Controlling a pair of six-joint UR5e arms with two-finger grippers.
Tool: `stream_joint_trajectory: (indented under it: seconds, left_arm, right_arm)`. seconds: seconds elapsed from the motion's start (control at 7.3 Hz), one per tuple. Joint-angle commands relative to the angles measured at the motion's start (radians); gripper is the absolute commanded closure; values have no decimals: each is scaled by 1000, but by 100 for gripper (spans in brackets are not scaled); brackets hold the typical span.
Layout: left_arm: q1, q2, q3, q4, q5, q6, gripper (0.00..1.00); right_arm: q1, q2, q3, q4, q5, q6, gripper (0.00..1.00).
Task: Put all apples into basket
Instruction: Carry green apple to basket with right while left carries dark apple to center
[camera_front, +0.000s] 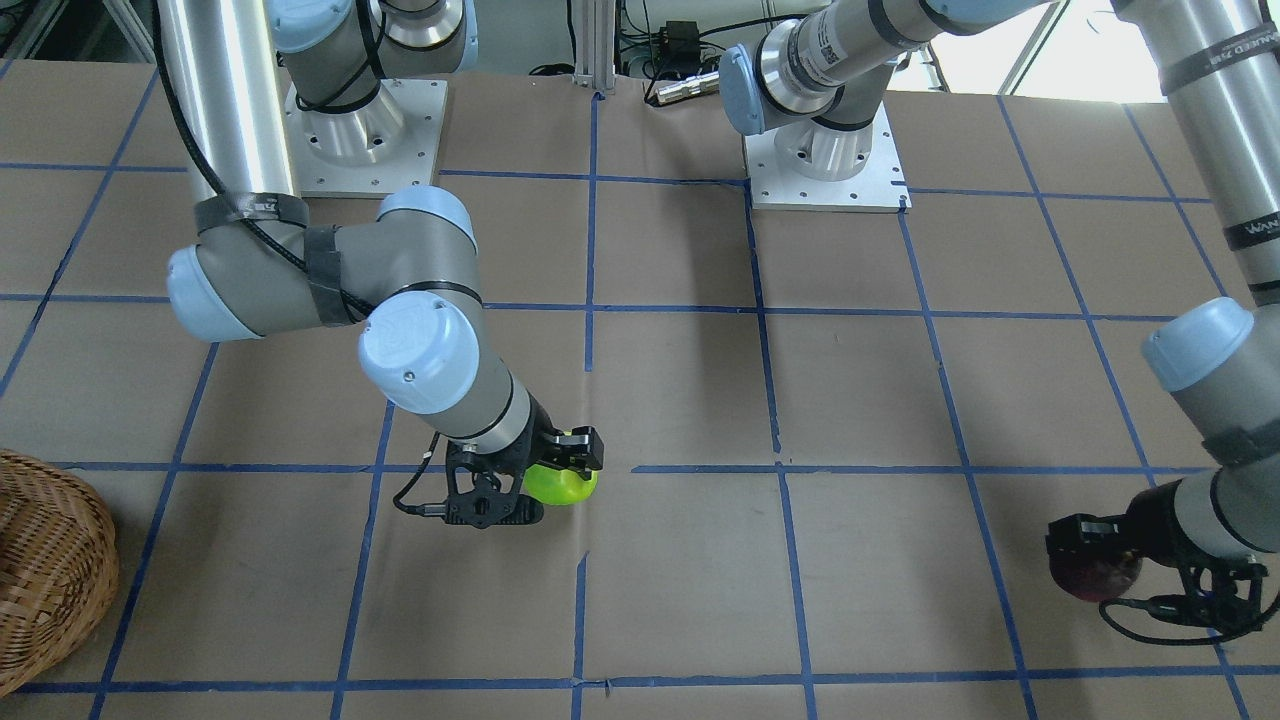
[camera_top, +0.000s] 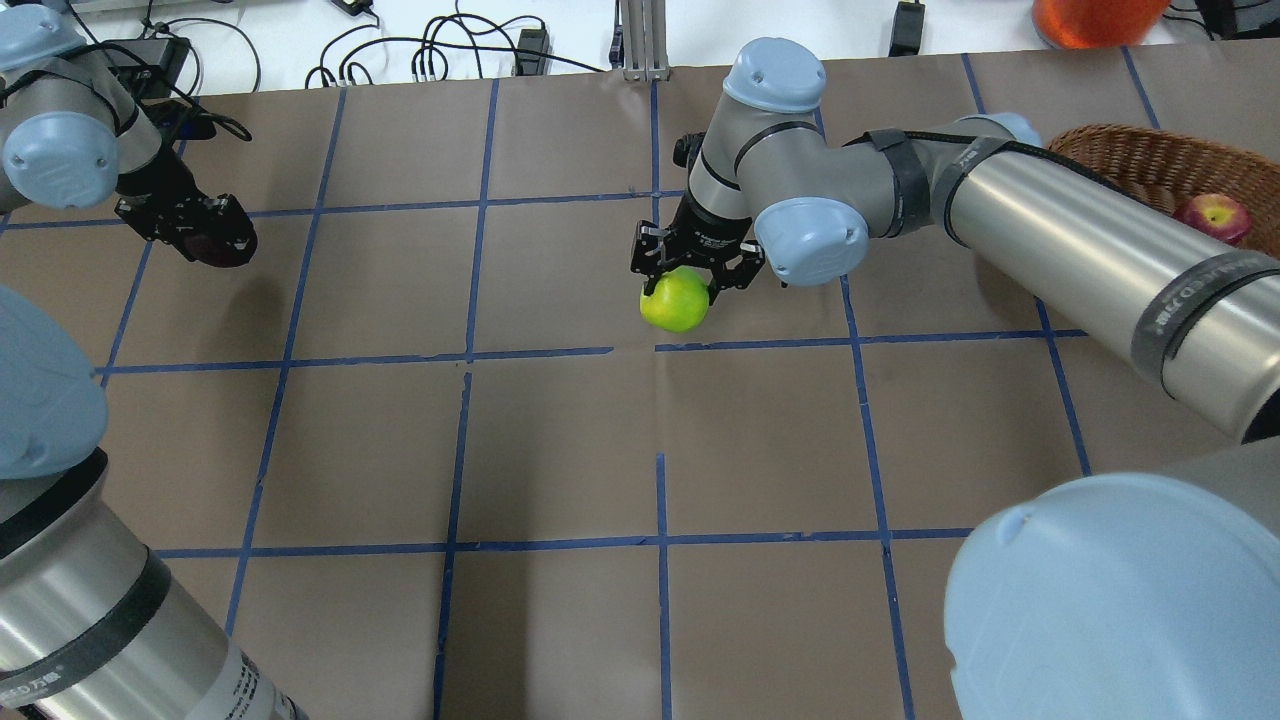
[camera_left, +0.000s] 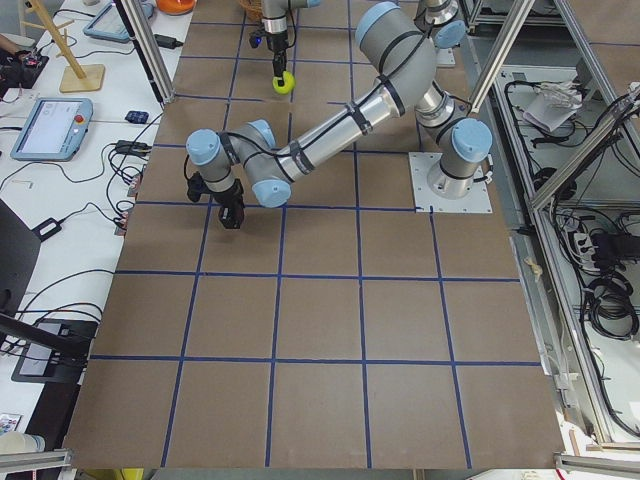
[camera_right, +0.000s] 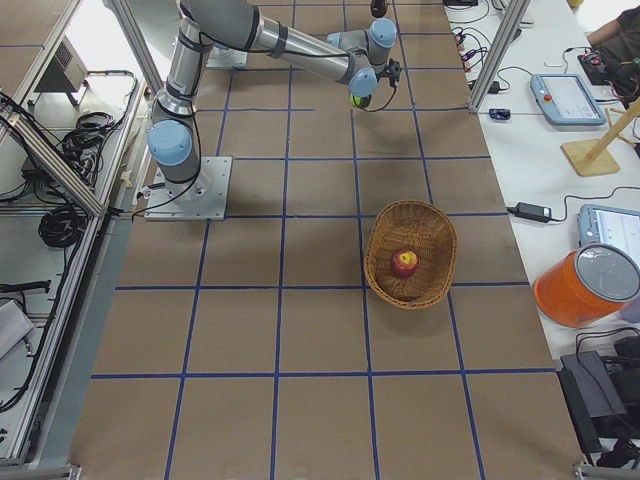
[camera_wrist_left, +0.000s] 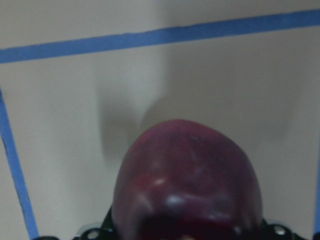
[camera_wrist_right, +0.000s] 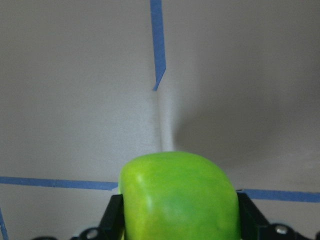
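Basket (camera_top: 1110, 150) filling up yet? Take it from the biggest thing down.

Brown table (camera_top: 560, 450), taped into blue squares. The basket sits out at the robot's right end, and the red apple (camera_right: 404, 263) lies inside it, so one of three looks done.

And who's holding what?

The right gripper (camera_top: 688, 283) points down at mid-table, pinching the green apple (camera_top: 676, 305) from two sides. The left gripper (camera_top: 212, 240) is far out at the left end, clamped round the dark apple (camera_wrist_left: 187, 175).

Why grip from above like that?

My guess is that a top-down pinch across the widest part keeps round fruit from rolling out. It also leaves the underside free to lower into the basket. Each holds the fruit on its own side, which spares reaching across.

Are they off the table?

Probably. The left wrist view shows a shadow (camera_wrist_left: 125, 130) lying clear of the fruit. The green one is nearer the basket, and the dark one has the whole table to cross.
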Motion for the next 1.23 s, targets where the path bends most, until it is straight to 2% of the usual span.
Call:
stream_joint_trajectory:
  seconds: [0.0, 0.14, 0.27, 0.41, 0.55, 0.68, 0.82, 0.96, 1.1]
  left_arm:
    - [-149, 138, -83, -109, -99, -268, 88]
    - [-227, 188, -156, -105, -172, -439, 88]
    - [-328, 208, -195, -77, -188, -634, 88]
    - [-452, 182, -214, 46, -179, -806, 88]
    - [-569, 162, -231, 149, -182, -994, 88]
    - [-664, 144, -243, 211, -181, -1078, 88]
    - [-727, 124, -258, 221, -187, -1106, 87]
    - [-757, 121, -281, 224, -181, -1113, 83]
    - [-759, 118, -309, 227, -180, -1113, 73]
  right_arm:
    - [-128, -56, -5, 35, -57, -138, 100]
    - [-218, -96, -7, 58, -159, -265, 100]
    - [-319, -113, -40, 63, -227, -452, 100]
    - [-433, -111, -87, 124, -308, -642, 100]
    - [-539, -104, -118, 123, -352, -833, 100]
    - [-623, -76, -131, 109, -367, -968, 100]
    - [-645, -32, -131, 89, -369, -990, 100]
    - [-646, 6, -131, -21, -407, -1078, 100]
    - [-646, 51, -131, -61, -409, -1128, 62]
